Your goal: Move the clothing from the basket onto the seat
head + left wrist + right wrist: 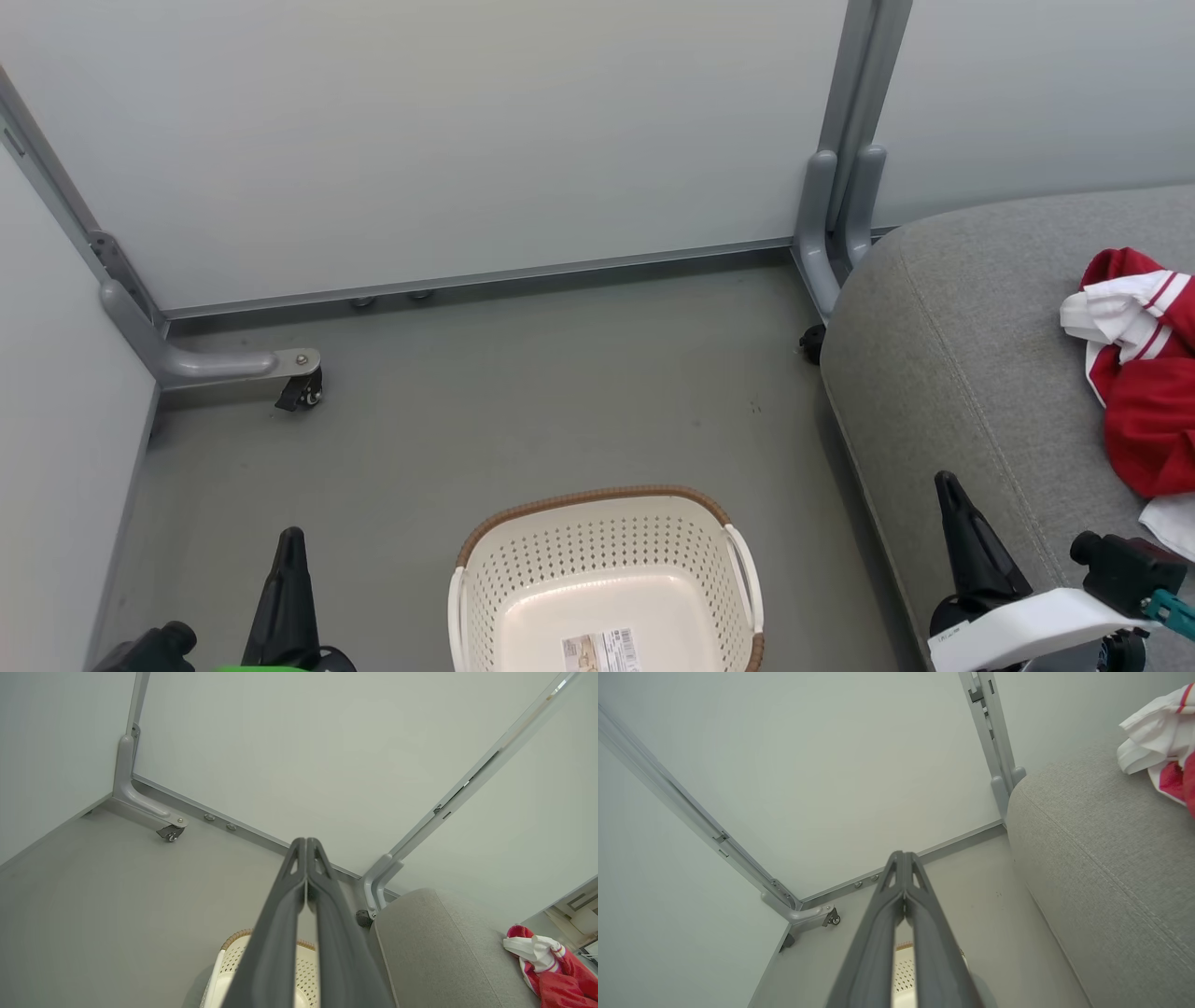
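The cream-white basket [607, 569] with its brown rim stands on the floor at the bottom centre, holding nothing but a paper label [602, 651]. The red and white clothing [1144, 373] lies bunched on the light grey seat [952, 373] at the right edge, also seen as clothing [544, 970] and clothing [1164, 742]. My left gripper [290, 537] is shut and bare, left of the basket; its fingertips [306, 842] touch. My right gripper [945, 481] is shut with nothing in it, above the seat's front edge, left of the clothing, fingertips [903, 856] together.
Pale partition panels close the space at the back and left. Grey metal panel feet with castors stand on the floor at the left [294, 378] and by the seat's corner [826, 243]. Grey floor [560, 401] lies between the basket and the panels.
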### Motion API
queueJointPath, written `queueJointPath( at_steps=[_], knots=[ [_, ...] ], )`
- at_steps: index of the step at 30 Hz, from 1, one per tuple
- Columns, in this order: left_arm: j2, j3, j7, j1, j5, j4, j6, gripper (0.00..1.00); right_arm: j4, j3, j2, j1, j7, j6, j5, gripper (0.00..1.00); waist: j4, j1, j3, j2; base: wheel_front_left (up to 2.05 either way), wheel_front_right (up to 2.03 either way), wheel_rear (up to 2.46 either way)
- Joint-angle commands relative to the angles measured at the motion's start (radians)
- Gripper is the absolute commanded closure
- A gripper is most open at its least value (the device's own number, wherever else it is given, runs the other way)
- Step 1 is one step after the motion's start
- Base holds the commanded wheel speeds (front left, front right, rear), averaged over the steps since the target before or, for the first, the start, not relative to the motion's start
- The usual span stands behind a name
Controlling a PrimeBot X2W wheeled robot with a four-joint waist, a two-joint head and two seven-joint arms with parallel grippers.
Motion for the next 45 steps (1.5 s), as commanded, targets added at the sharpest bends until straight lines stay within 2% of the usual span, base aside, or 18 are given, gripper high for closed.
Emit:
queueJointPath(
  at_steps=[1, 26, 45],
  knots=[
    [0.009, 0.007, 0.008, -0.037, -0.041, -0.005, -0.009, 1.0, -0.005, -0.007, -0.01, -0.033, 0.007, 0.0, 0.044, 1.0, -0.001, 0.0, 0.001, 0.0016, 0.0, 0.0, 0.0],
    [0.023, 0.032, 0.08, -0.123, -0.38, 0.064, -0.033, 1.0, 0.054, -0.035, -0.016, -0.09, 0.081, -0.001, 0.402, 1.0, -0.009, 0.0, 0.017, 0.0031, 0.0, 0.0, 0.0],
    [0.028, 0.052, 0.128, -0.175, -0.581, 0.101, -0.047, 1.0, 0.09, -0.055, -0.017, -0.124, 0.13, -0.001, 0.617, 1.0, -0.016, 0.0, 0.029, 0.0043, 0.0, 0.0, 0.0]
  ],
)
